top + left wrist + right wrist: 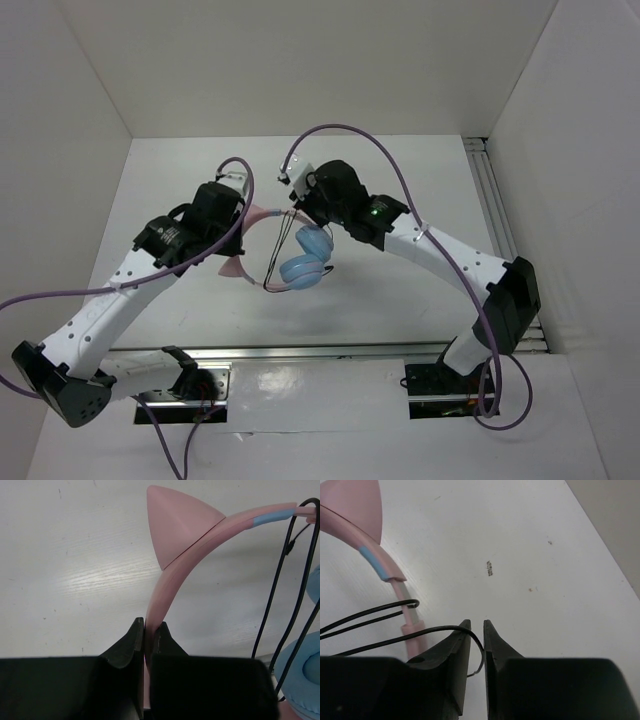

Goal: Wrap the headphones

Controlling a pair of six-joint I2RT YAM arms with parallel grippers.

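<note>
The headphones [312,243] are mid-table between the two arms: a pink headband [172,575] with a pointed cat ear [177,525], light-blue round ear cups [303,270] and a thin black cord [370,614]. The left gripper [145,630] is clamped tight on the headband. The right gripper [477,627] stands slightly parted, with the cord looping loosely into its narrow gap. The table [410,300] is white and faintly scuffed, boxed in by plain white walls [300,60].
</note>
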